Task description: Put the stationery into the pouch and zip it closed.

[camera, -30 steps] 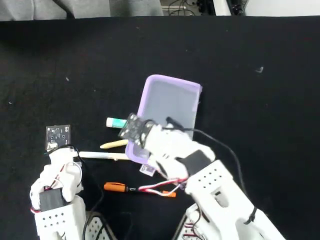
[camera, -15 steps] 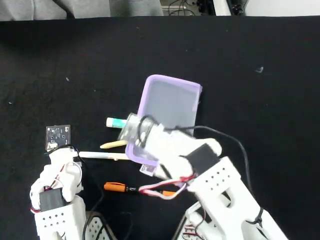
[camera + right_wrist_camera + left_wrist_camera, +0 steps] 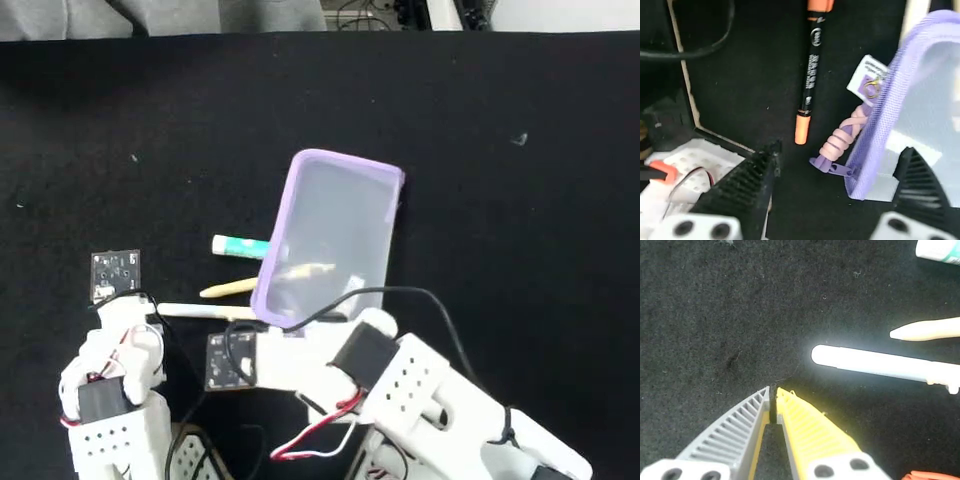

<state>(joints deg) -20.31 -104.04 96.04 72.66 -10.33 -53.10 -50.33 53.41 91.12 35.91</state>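
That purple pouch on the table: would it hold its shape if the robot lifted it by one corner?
Probably not. The pouch has a soft mesh edge that bends in the right wrist view, so it would likely sag. Its see-through side looks smooth, perhaps slippery to grip. It lies flat, so tipping seems unlikely.

This looks like a robotics lab bench. A desk is draped in black cloth. A white printed left arm sits at 7 o'clock and a right arm at 5 o'clock, trailing loose red wires. Tangled cables lie beyond the desk at 12 o'clock.
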